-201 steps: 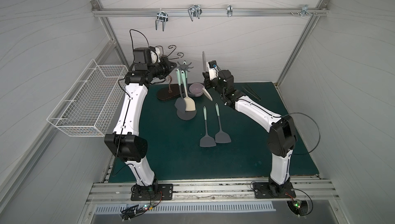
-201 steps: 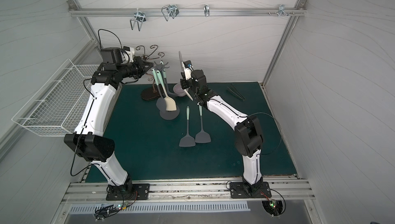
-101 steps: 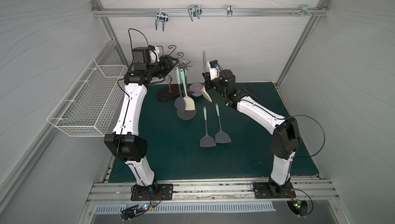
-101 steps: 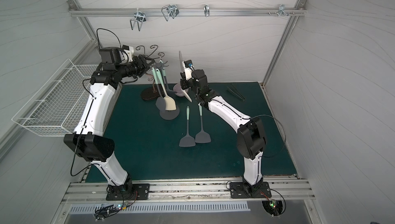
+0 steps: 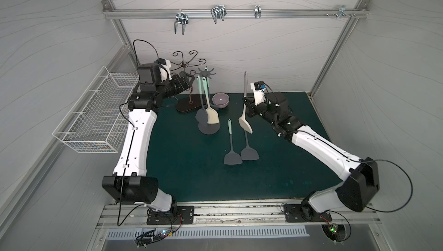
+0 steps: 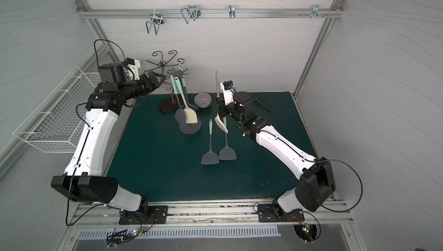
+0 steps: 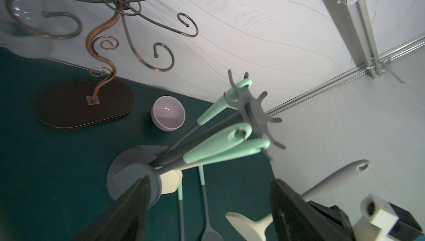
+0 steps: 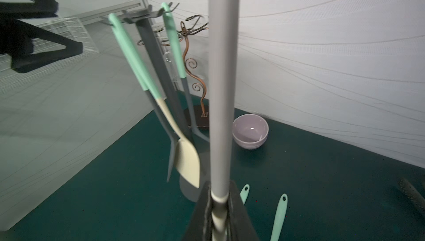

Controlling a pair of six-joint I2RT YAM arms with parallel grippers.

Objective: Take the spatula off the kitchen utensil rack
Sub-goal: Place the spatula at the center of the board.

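1. The right gripper (image 5: 247,102) is clenched on the spatula (image 5: 245,87), gripping low on its grey handle and holding it upright above the mat (image 5: 179,166).
2. In both top views the spatula is at 3 o'clock from the kitchen utensil rack (image 5: 206,73), apart from it.
3. The left gripper (image 5: 190,79) is released, jaws wide, at 9 o'clock just beside the rack's star top.
4. Three mint-handled utensils (image 7: 218,141) hang from the prongs.

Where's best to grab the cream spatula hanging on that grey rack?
Take the cream spatula by its mint handle, midway below the rack prongs. It hangs nearly upright from a loop, so the open left tool could come in level from the left, close across the slim handle, then lift. The flat head hangs close to a grey spatula: a poor hold.
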